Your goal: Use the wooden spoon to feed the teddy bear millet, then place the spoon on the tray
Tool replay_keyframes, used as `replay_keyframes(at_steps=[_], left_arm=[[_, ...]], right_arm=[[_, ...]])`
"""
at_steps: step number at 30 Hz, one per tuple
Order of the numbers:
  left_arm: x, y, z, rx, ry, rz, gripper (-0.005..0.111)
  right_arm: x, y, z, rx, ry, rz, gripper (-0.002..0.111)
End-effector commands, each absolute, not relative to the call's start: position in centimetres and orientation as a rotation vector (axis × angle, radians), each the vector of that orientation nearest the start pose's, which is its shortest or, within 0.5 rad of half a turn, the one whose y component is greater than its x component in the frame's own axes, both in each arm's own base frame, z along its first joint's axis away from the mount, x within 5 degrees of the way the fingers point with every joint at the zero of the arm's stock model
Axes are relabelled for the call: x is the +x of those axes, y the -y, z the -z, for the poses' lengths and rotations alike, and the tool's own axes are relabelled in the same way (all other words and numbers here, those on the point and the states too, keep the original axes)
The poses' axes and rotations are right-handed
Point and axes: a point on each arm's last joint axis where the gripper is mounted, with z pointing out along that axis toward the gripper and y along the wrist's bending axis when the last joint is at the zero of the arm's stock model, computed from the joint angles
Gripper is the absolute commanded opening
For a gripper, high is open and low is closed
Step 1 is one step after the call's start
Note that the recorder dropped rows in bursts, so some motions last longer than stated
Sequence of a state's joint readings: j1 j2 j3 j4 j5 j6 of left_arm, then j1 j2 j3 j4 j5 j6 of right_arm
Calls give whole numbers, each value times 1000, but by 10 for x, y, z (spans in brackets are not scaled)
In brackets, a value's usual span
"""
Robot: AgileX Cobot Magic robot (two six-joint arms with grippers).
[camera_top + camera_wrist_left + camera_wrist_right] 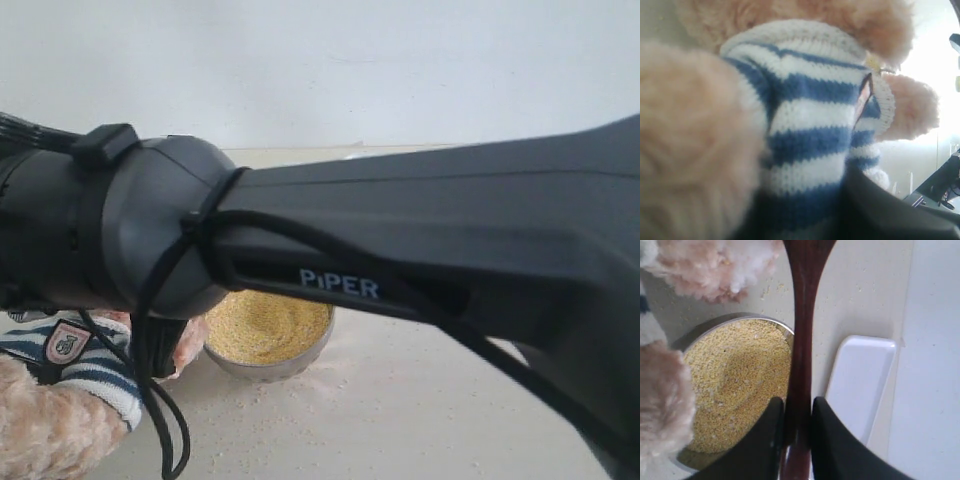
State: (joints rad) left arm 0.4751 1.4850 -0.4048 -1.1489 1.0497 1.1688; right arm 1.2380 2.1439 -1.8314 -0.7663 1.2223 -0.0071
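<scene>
- Exterior view: a black arm (400, 230) marked PIPER blocks most of what you can see, stretching from the right edge across to the left.
- The bear (50, 430) sits low on the left beneath that arm, with its badge (67, 342) showing. In your left wrist view its striped shirt (810, 115) fills the picture at very close range.
- The table (400, 420) is pale, with loose grains scattered around the bowl.
- The tray (860, 385) lies flat on the table just beside the bowl without touching it. Its long side runs roughly parallel to the spoon.
- The bowl (250, 366) stands right by the bear, between bear and tray.
- The millet (735, 380) fills the bowl almost to the rim.
- The spoon (801, 330) crosses above the bowl's rim on the tray side. Its long axis runs straight out from the gripper, and the round end points away from the fingers, where the picture edge cuts it off close to the bear's fur.
- Your right gripper (798, 407) is clamped on the spoon's handle, one finger on each side.
- Your left gripper shows only as a dark mass against the shirt, so you cannot tell whether it is open or closed.
</scene>
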Motion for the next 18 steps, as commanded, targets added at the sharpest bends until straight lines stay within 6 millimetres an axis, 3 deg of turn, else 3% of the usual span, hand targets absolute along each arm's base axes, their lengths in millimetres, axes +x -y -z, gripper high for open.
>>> replay_keyframes(at_steps=[1,18], left_arm=[[182,-12,-158,-204,-2538,1203,5],[182,-12,-158,-204,-2538,1203,5]], right_arm=[[197,-411,-240,-1681,-1843,718,1],[185,-418,-240,-1644,-1804,729,1]])
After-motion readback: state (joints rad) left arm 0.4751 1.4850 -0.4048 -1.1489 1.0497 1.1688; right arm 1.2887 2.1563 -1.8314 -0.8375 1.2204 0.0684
